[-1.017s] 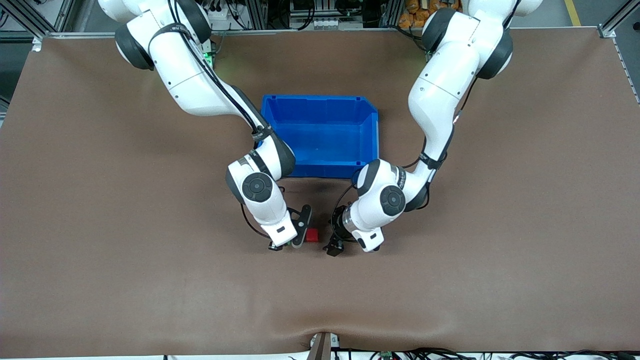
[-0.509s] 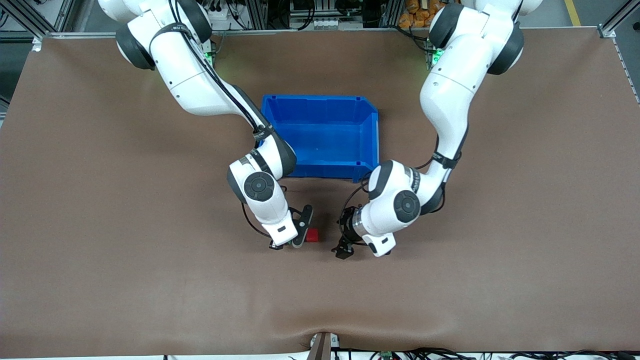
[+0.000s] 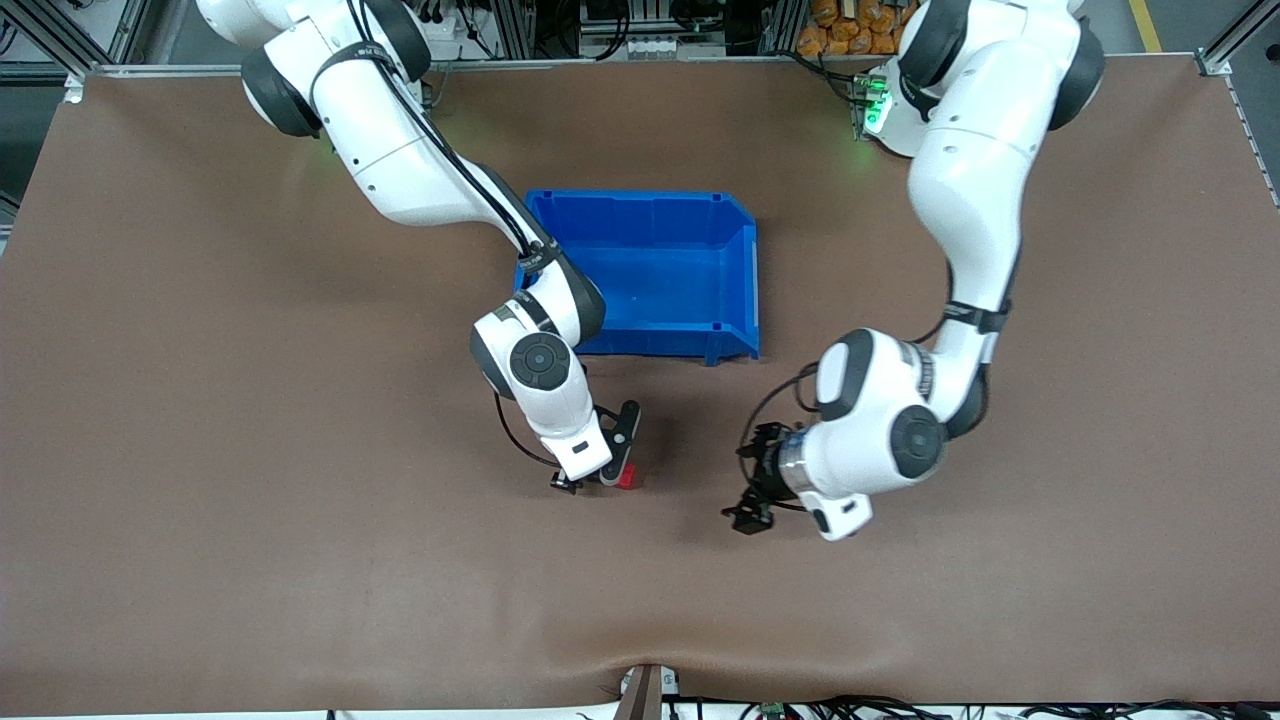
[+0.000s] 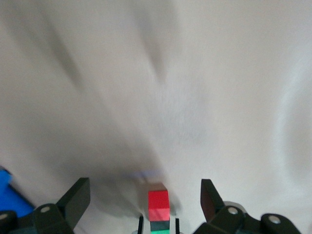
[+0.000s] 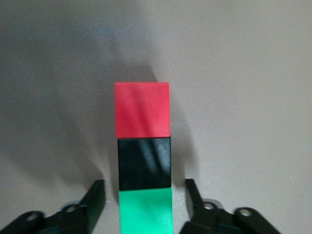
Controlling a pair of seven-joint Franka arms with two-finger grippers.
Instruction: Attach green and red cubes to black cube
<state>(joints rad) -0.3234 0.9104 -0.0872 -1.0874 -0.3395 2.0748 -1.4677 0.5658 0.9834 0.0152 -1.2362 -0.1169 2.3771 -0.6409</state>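
Now you are looking at the three cubes joined in one row on the brown table (image 3: 250,450) — red cube (image 5: 141,109), black cube (image 5: 145,163), green cube (image 5: 146,212), each touching the next. The right gripper (image 5: 145,195) is sitting around the green end, its fingers (image 5: 95,197) standing apart on either side without pressing the cube. The left gripper (image 3: 745,518) is hovering over bare table toward the left arm's end, jaws spread wide and holding nothing — well apart from the row. The blue bin (image 3: 740,215) is lying farther from the front camera than the cubes.
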